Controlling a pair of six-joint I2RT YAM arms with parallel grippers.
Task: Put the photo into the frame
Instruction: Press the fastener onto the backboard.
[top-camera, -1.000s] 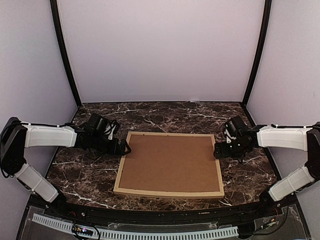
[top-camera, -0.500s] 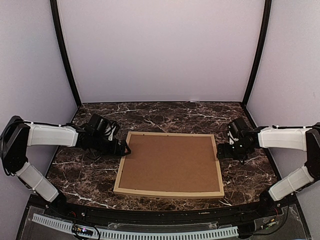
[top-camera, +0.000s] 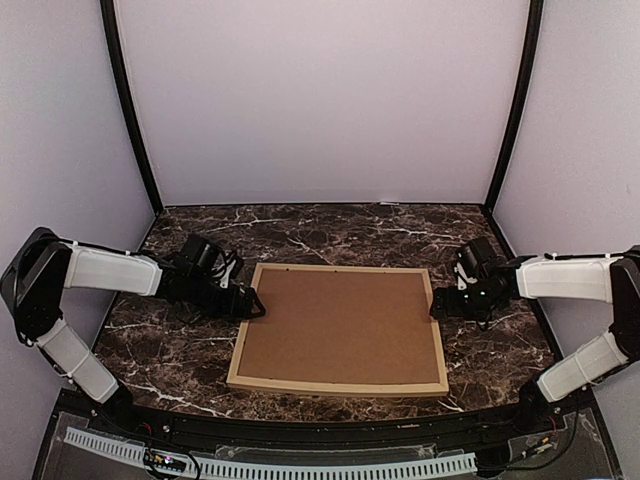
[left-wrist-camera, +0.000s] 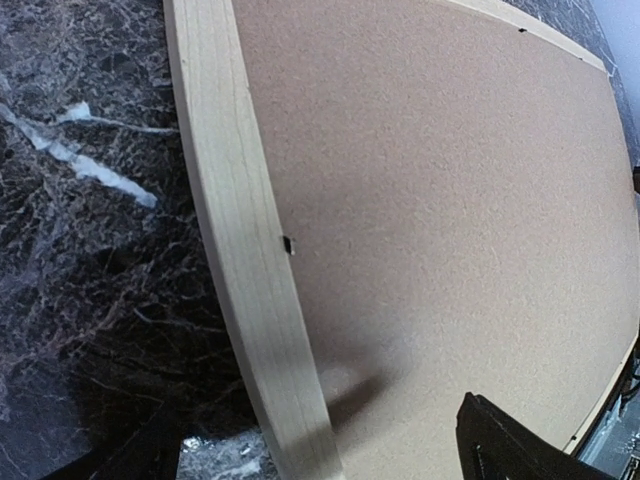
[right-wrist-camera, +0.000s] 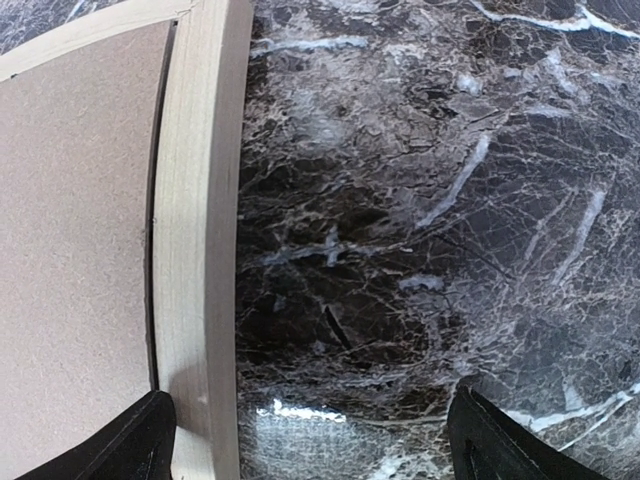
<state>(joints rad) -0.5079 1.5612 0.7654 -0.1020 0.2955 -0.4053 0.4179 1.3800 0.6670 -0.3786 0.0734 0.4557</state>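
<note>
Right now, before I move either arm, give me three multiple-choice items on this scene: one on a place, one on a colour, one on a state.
1. Where is the left gripper?
A) at the frame's left rail
B) at the frame's near rail
C) above the frame's middle

2. What colour is the backing board filling the frame?
A) white
B) brown
C) blue

3. How does the right gripper stand?
A) shut on the frame
B) shut on nothing
C) open

Answers:
1 A: in the left wrist view its fingers stand either side of that rail.
2 B: plain brown fills the whole opening.
3 C: the right wrist view shows its fingers wide apart, gripping nothing.
</note>
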